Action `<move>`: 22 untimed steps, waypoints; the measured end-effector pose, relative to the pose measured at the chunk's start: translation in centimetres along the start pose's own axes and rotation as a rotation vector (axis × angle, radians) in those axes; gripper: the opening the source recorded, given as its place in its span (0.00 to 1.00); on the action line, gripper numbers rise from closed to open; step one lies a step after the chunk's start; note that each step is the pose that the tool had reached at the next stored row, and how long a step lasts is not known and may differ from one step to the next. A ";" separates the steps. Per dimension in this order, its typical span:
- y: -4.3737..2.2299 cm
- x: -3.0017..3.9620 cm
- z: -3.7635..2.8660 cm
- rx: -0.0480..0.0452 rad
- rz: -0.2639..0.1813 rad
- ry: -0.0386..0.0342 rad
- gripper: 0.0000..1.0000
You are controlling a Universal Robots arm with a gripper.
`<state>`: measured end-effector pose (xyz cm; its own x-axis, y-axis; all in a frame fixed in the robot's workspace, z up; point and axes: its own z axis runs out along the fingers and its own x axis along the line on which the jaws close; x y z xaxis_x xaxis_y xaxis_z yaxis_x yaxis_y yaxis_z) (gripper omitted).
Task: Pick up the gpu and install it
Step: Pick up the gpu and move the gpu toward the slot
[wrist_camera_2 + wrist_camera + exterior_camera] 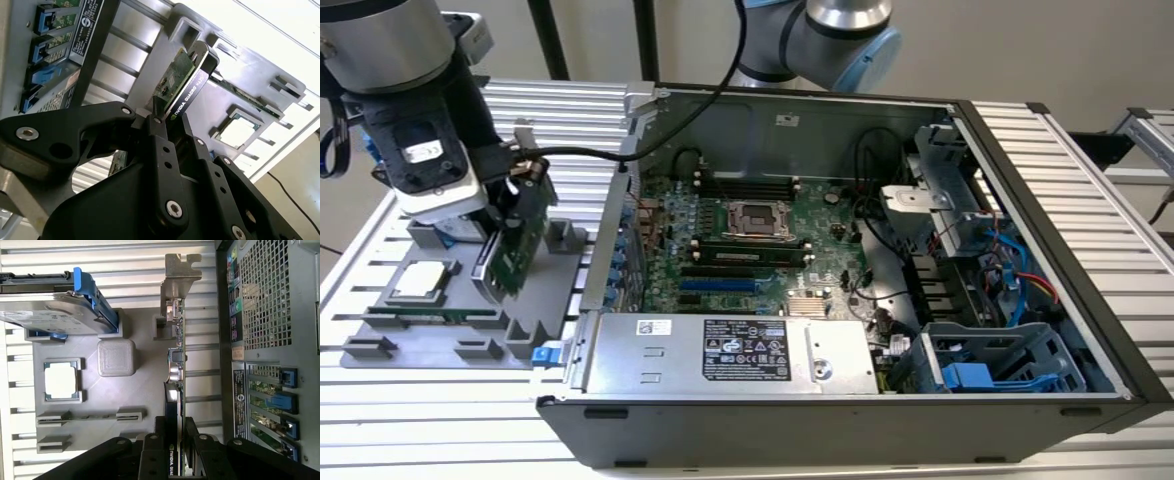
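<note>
The gpu (511,258) stands on edge over the grey parts holder (400,325), at the exterior view's left of the open computer case (854,420). My gripper (504,222) is shut on its upper edge. In the second wrist view the black fingers (161,142) clamp the card (186,82) between green board and black cooler. The first wrist view shows the gpu (175,365) edge-on with its silver bracket (179,271) at the far end and the gripper (174,442) on it. I cannot tell whether the card is clear of its holder slot.
On the holder lie a processor (61,381), a thin memory stick (90,416) and a silver hard drive with blue frame (55,307). Inside the case the motherboard (747,240) lies exposed, with a power supply (720,355) in front and drive cages (987,365) on the exterior view's right.
</note>
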<state>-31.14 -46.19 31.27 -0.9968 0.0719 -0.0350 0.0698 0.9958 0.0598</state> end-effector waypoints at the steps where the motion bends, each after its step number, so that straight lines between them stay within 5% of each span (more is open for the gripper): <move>1: 0.00 0.00 -0.07 0.0000 0.000 0.0000 0.00; 22: 0.06 -0.04 -1.01 -0.0001 0.000 -0.0001 0.00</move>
<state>-31.13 -46.20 32.28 -0.9968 0.0718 -0.0351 0.0696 0.9958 0.0598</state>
